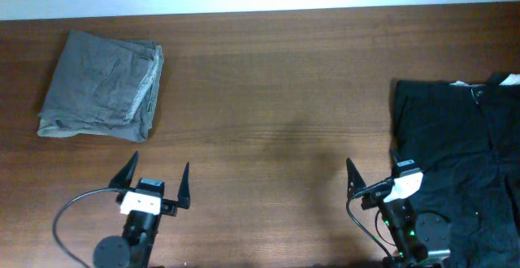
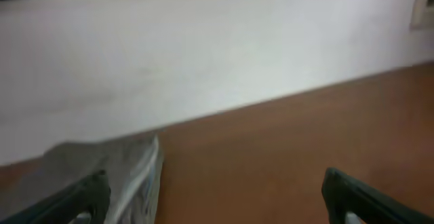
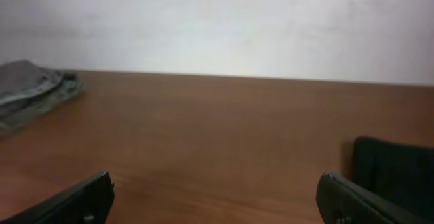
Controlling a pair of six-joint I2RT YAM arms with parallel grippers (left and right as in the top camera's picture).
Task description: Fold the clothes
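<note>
Black shorts (image 1: 459, 146) lie just beside the right gripper (image 1: 372, 164), whose jaws gape wide.

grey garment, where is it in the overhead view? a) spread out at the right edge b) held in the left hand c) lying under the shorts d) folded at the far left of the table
D: the grey garment lies folded on the far left of the table, well apart from the shorts at the right edge.

Grey garment (image 1: 101, 85) folded far left; black shorts (image 1: 455, 162) spread right.
</note>
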